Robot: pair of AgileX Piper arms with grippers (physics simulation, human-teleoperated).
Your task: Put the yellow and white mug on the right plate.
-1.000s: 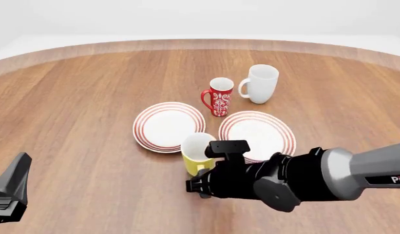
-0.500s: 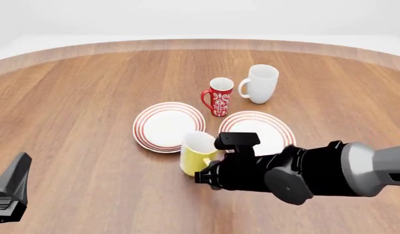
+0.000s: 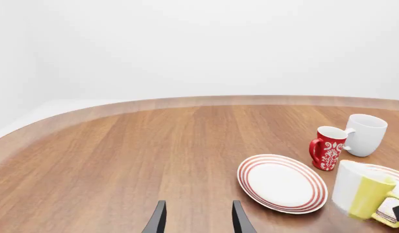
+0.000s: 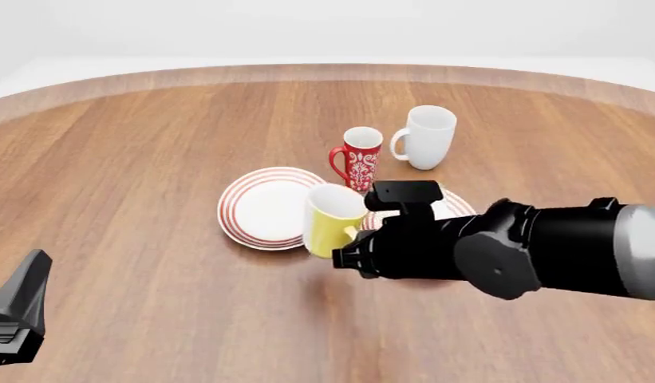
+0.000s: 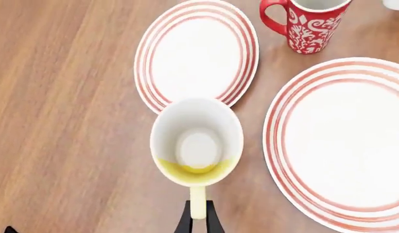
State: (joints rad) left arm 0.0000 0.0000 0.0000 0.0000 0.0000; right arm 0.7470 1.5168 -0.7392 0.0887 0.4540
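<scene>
The yellow and white mug (image 4: 333, 219) hangs in the air, held by its yellow handle in my right gripper (image 4: 354, 239). It hovers between the two plates, just over the near right edge of the left plate (image 4: 263, 206). In the right wrist view the mug (image 5: 197, 141) shows its white inside, and the gripper (image 5: 198, 218) is shut on the handle. The right plate (image 5: 342, 141) lies beside the mug; in the front view my right arm hides most of the plate (image 4: 463, 207). My left gripper (image 3: 198, 221) is open and empty at the near left (image 4: 13, 319).
A red mug with white pattern (image 4: 358, 158) and a taller white mug (image 4: 426, 136) stand just behind the plates. They also show in the left wrist view, the red mug (image 3: 329, 147) and the white mug (image 3: 366, 134). The wooden table (image 4: 146, 159) curves away at the back.
My right gripper has lifted the yellow and white mug off the table and carried it up and a little to the right, toward the plates. The left arm has not moved.
</scene>
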